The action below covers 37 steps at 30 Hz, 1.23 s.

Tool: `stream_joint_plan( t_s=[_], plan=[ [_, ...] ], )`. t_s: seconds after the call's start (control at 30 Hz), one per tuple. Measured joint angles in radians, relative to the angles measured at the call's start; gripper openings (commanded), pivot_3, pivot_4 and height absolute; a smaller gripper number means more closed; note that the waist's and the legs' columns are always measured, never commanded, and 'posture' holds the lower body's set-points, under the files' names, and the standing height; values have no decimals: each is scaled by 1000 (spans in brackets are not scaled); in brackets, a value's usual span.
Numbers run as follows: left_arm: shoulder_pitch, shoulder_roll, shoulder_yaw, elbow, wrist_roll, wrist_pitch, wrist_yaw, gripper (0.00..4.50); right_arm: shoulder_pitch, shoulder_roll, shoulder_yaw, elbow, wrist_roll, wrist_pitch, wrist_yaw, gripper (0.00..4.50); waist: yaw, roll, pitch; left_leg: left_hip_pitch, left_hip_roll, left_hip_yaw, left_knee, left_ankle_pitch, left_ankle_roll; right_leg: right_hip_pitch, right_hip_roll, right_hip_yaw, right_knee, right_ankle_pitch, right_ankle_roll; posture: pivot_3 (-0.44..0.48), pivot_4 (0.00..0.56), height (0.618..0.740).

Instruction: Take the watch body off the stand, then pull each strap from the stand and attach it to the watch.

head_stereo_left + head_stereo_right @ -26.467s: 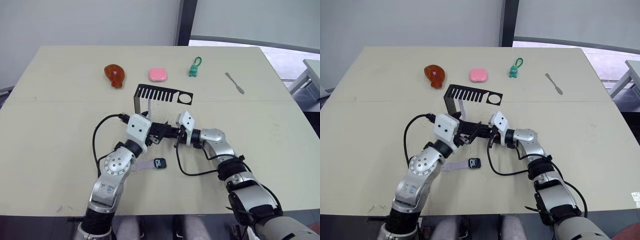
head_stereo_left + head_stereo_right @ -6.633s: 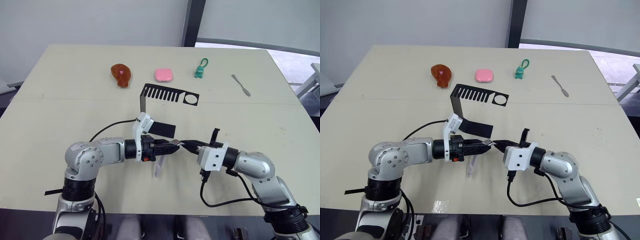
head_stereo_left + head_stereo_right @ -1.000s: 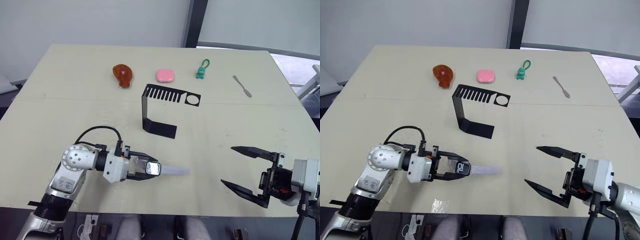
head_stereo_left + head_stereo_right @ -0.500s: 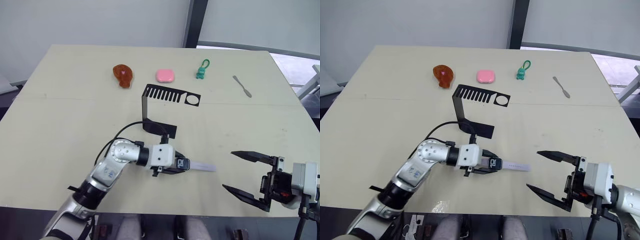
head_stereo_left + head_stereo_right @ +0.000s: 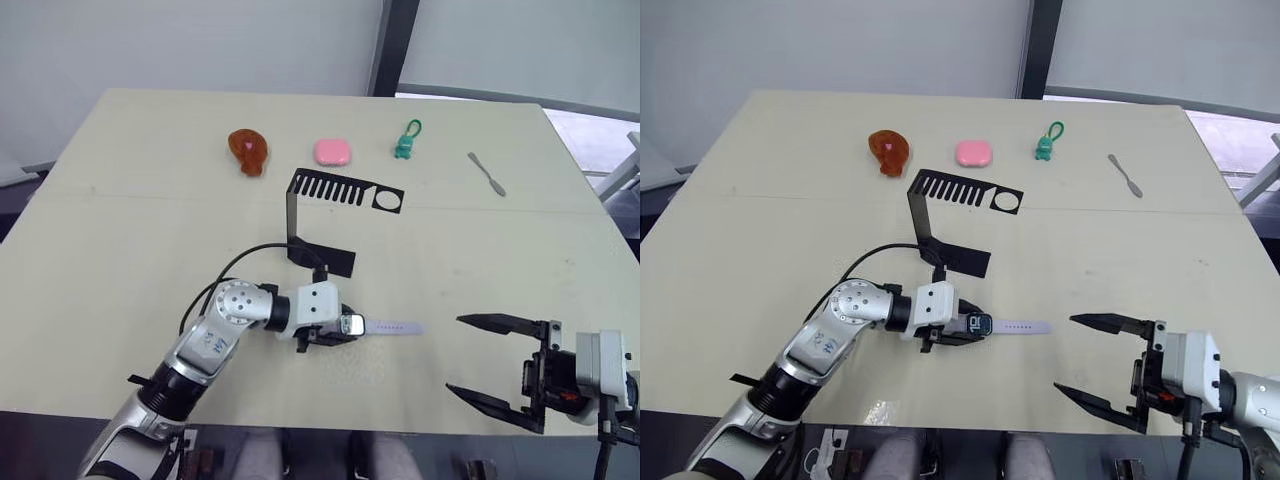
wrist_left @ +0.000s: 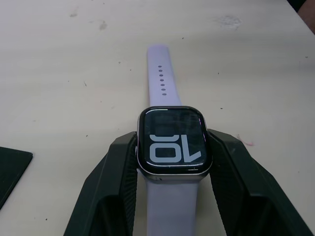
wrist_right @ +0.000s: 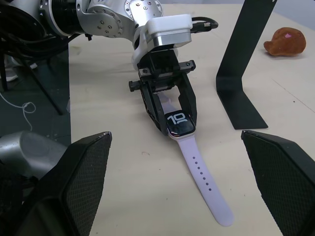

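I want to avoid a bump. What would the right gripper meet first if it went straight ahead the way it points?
Probably the strap lying on the table, then the watch body held in the left gripper. The right gripper is open and points at them, though depth is hard to judge.

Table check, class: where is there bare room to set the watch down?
Bare table lies left of the stand and between the strap tip and the open right gripper. The far edge holds small items.
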Motion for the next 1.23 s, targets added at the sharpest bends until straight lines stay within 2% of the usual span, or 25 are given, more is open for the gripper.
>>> stream_joint_plan(
  t_s=[0.23, 0.4, 0.43, 0.53, 0.63, 0.77, 0.9, 1.07, 1.23],
  plan=[
    [5, -23, -17, 41, 8, -33, 19, 1590, -51, -8, 10, 36, -14, 19, 3, 4481, 4, 0, 0, 0, 1, 0, 0, 0, 0, 0, 1, 0, 0, 0, 0, 0, 150, 740],
    [29, -24, 4, 43, 3, -44, 42, 4050, -60, -8, 32, 75, -34, 14, 20, 4500, 7, 0, 0, 0, 0, 0, 0, 0, 0, 0, 1, 0, 0, 0, 0, 0, 150, 740],
    [34, -23, 12, 42, -1, -60, 42, 4430, -63, -7, 39, 82, -38, 12, 23, 4500, 7, 0, 0, 0, 0, 0, 0, 0, 0, 0, 0, 0, 0, 0, 0, 0, 150, 740],
    [72, 2, 63, 26, -45, -132, 27, 4430, -67, -3, 42, 111, -47, -9, 37, 4500, 4, 0, 0, 0, 1, 0, 0, 0, 0, 0, 0, 0, 0, 0, 0, 0, 150, 740],
    [175, 61, 213, -8, -176, -232, -33, 4430, -67, -5, 28, 180, -62, -38, 66, 4500, -8, 0, 0, 1, 1, 0, -1, 0, -1, 0, 0, 0, 0, 0, 0, 0, 150, 740],
    [361, 257, 417, -7, -257, -342, -135, 4430, -95, -33, -20, 315, -91, -100, 115, 4500, -15, 0, 0, 9, 1, 2, -5, -1, -1, 4, -1, 2, -1, -1, -1, 0, 150, 740],
    [535, 390, 597, -24, -284, -248, -131, 4430, -159, -90, -54, 477, -131, -164, 154, 4500, -12, 1, 1, 10, 1, 2, -5, -3, 1, 5, -2, 2, -2, -1, -1, 0, 150, 740],
    [633, 399, 780, -90, -297, -197, -54, 4430, -252, -126, -74, 619, -154, -209, 159, 4500, -7, 1, 1, 10, 1, 1, -5, -5, 0, 6, -3, 2, -3, -1, -1, 0, 150, 740],
    [691, 397, 869, -65, -316, -182, -36, 4430, -313, -138, -74, 702, -175, -223, 158, 4500, -14, 1, 1, 10, 2, 3, -5, -5, -1, 5, -2, 2, -3, -1, -1, 0, 150, 740]
  ],
)
